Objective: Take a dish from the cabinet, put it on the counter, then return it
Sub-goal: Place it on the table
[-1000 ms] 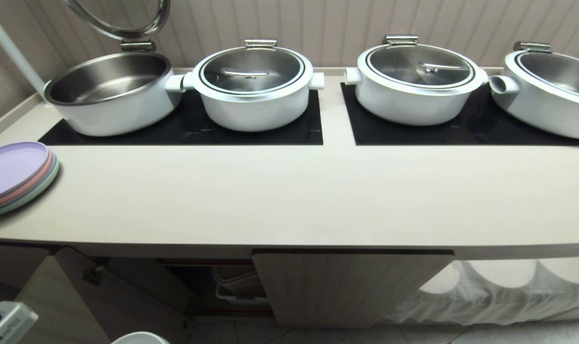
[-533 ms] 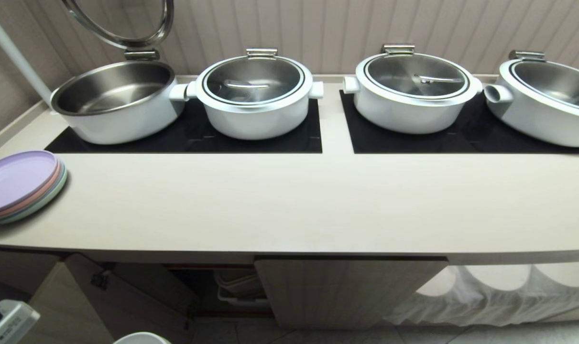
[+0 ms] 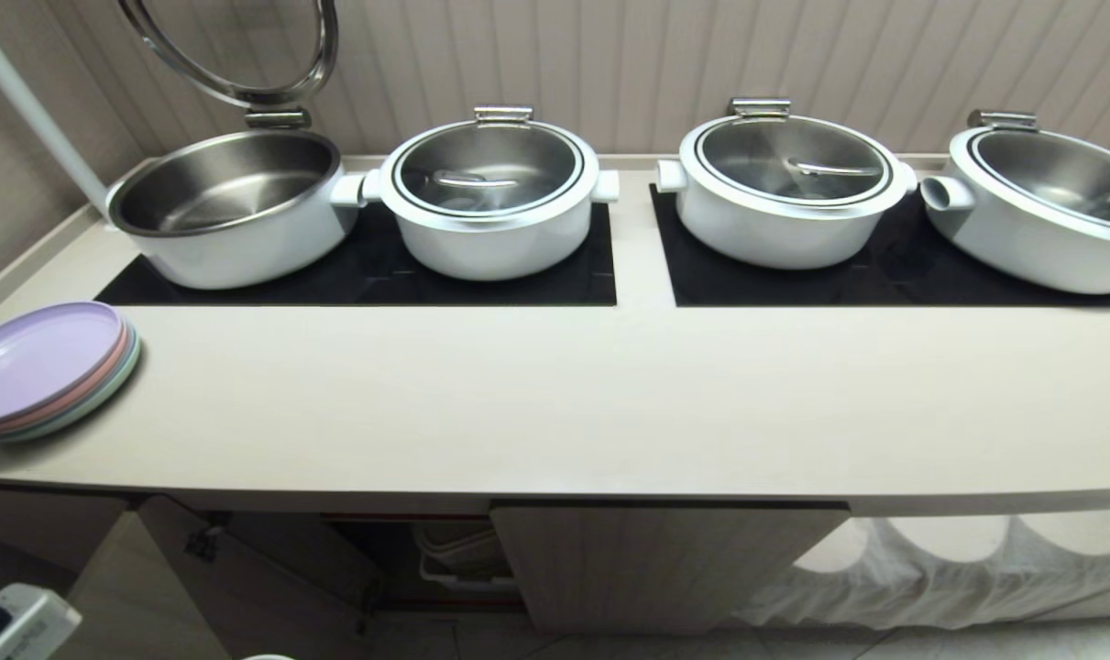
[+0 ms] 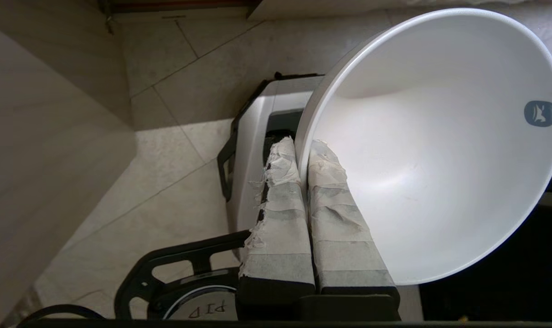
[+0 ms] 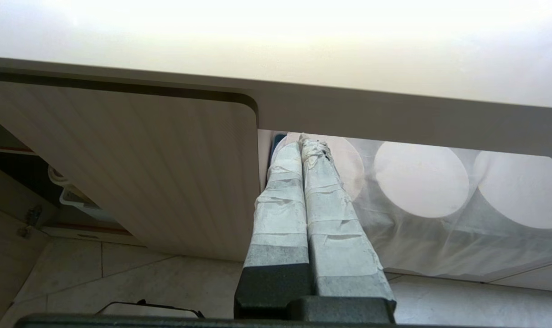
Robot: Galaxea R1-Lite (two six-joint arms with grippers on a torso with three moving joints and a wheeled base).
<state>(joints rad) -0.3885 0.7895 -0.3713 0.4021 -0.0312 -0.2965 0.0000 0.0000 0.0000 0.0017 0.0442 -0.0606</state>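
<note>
My left gripper (image 4: 303, 146) is shut on the rim of the dish (image 4: 430, 150), a deep white bowl with a small dark mark (image 4: 541, 113) near its far rim. One taped finger sits inside the rim and one outside. The bowl hangs tilted over the tiled floor and my own base, low in front of the cabinet (image 3: 664, 559), whose left door (image 3: 252, 577) stands open. The counter (image 3: 555, 412) lies above. My right gripper (image 5: 301, 141) is shut on nothing and parked below the counter's front edge, beside the closed fluted door (image 5: 143, 173).
Several big white pots (image 3: 490, 206) stand on black hob panels (image 3: 371, 275) at the back of the counter. Stacked pastel plates (image 3: 46, 367) sit at its left end. A white cloth (image 3: 958, 568) drapes under the counter at right. White ware (image 3: 463, 550) shows inside the open cabinet.
The whole head view has slid downward in the picture, so the camera has moved. The bowl's rim has dropped almost out at the bottom edge.
</note>
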